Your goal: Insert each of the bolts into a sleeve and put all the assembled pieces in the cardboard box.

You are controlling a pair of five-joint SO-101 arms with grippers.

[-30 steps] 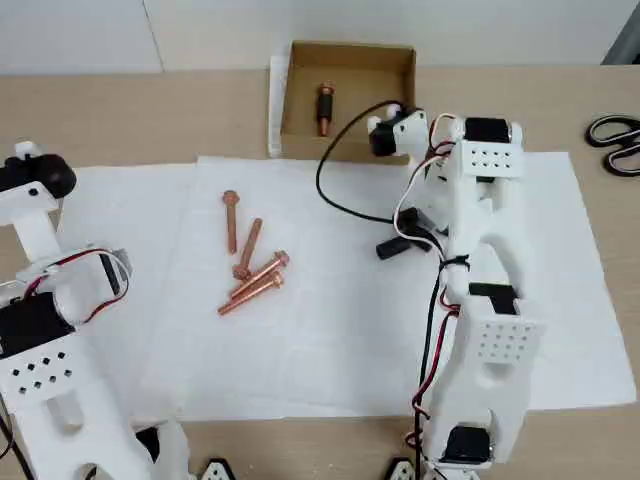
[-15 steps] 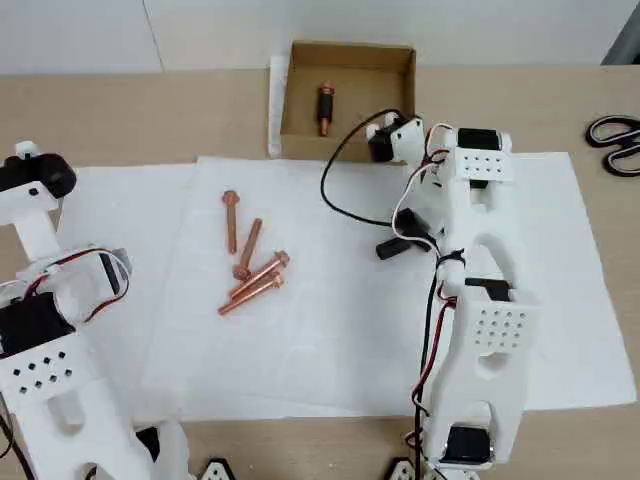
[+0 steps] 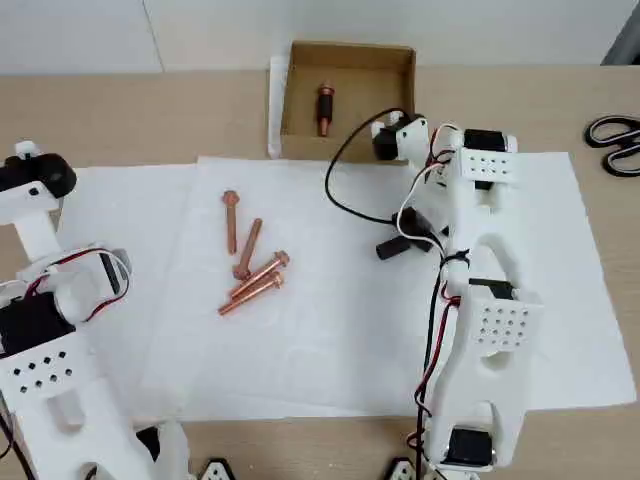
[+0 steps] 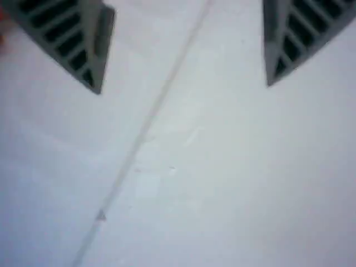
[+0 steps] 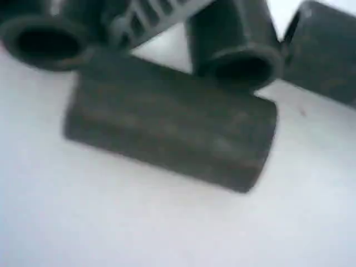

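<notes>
At the far edge of the table point(image 3: 120, 110), centre, the cardboard box point(image 3: 350, 48) sits open w/ one assembled piece point(image 3: 326, 108) lying inside: black sleeve around the middle, copper head toward the far wall, copper tip toward the near side. White paper point(image 3: 330, 370) covers most of the table's near side.

Four bare bolts point(image 3: 247, 250) lie on the paper's left-centre, well apart from the box. One lies alone, the next is angled beside it, and the last two are side by side, nearly touching.

R arm point(image 3: 480, 300) stretches up the paper's right half and blocks most of the sleeve stock from above. One dark sleeve point(image 3: 395, 247) pokes out just beside the arm. Its black cable point(image 3: 335, 190) loops over the paper btwn box and bolts.

Right wrist view: a lying sleeve point(image 5: 167, 130) rests on its side on the paper. Three more are close behind it, two point(image 5: 47, 36) point(image 5: 239, 50) w/ open bores toward the camera, the third point(image 5: 328, 55) off to one side. R end effector point(image 5: 156, 14) sits right over them; can't tell if open or closed.

L arm point(image 3: 50, 340) is at the near-left corner. L end effector point(image 4: 183, 86) has its jaws spread wide w/ nothing btwn them, above bare paper w/ a seam point(image 4: 139, 144) running underneath.

Scissors point(image 3: 615, 143) lie at the table's right edge, off the paper.
</notes>
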